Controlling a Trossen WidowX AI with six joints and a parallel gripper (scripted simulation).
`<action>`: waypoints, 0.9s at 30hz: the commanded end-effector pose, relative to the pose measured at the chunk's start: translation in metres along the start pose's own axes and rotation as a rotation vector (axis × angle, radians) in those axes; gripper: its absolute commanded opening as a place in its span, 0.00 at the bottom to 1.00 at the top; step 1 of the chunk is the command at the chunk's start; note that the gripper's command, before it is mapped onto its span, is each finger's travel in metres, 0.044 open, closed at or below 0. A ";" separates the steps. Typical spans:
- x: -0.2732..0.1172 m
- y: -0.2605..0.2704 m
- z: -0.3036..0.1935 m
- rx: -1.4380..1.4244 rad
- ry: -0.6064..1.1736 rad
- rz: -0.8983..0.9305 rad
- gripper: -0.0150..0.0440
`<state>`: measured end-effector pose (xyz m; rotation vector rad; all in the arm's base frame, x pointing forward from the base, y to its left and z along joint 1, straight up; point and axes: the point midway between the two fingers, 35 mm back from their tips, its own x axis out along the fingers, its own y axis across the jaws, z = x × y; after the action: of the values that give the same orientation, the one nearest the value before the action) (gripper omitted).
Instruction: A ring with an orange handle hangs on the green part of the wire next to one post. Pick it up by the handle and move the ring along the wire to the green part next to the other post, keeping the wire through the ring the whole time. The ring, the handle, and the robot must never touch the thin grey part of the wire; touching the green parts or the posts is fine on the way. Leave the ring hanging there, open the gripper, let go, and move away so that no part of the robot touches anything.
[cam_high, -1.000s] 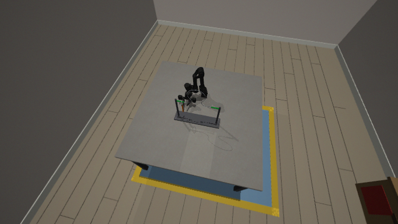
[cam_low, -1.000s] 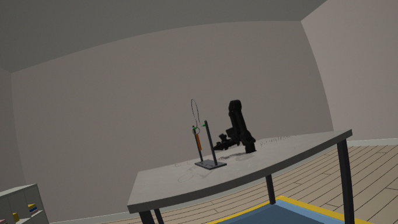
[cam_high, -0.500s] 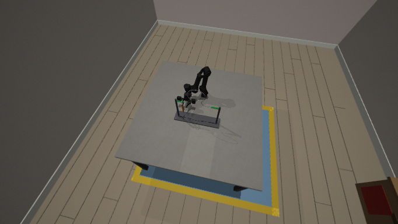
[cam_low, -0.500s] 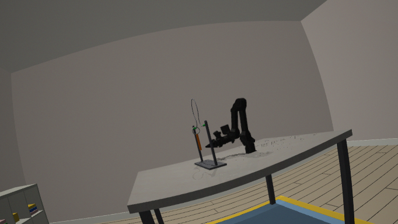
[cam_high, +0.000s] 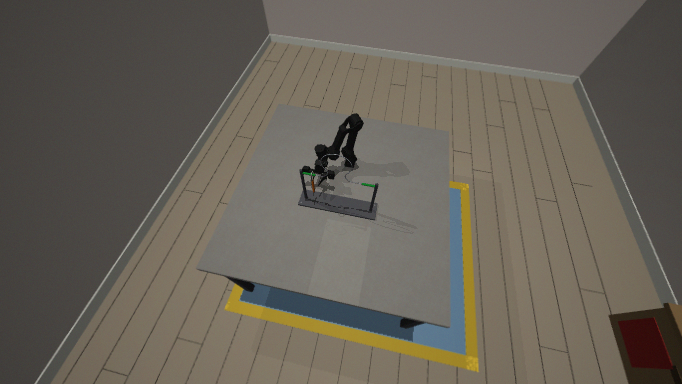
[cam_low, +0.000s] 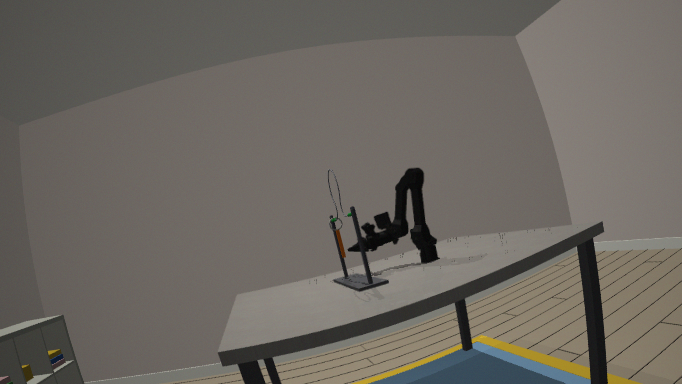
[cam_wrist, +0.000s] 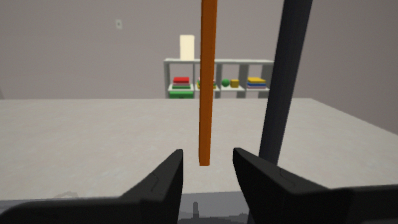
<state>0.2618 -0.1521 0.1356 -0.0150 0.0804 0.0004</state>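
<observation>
The orange handle (cam_high: 313, 185) (cam_low: 341, 243) (cam_wrist: 206, 100) hangs down from the ring (cam_low: 342, 224), which is around the green part (cam_high: 309, 174) (cam_low: 333, 220) next to one post (cam_high: 304, 186) (cam_low: 343, 265) (cam_wrist: 287, 85). The other green part (cam_high: 369, 185) (cam_low: 349, 215) is next to the other post (cam_high: 374, 197) (cam_low: 362, 245). My gripper (cam_low: 350, 249) (cam_wrist: 208, 155) is open, its fingers partly apart and empty. Its tips are low, close to the handle's bottom end. In the wrist view the handle shows between and beyond the fingertips. Contact is too small to tell in the top and exterior views.
The thin grey wire (cam_low: 340, 195) loops high between the green parts. Both posts stand on a dark base (cam_high: 360, 204) (cam_wrist: 225, 200) on the grey table (cam_high: 260, 225) (cam_low: 290, 315). In the wrist view the near post stands just right of the handle.
</observation>
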 end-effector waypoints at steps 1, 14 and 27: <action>0.007 -0.002 0.002 0.001 -0.002 -0.001 0.53; 0.027 -0.003 0.003 0.001 -0.003 -0.001 0.53; 0.048 -0.002 0.003 0.001 -0.005 -0.001 0.53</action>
<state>0.3023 -0.1538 0.1341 -0.0152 0.0790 0.0005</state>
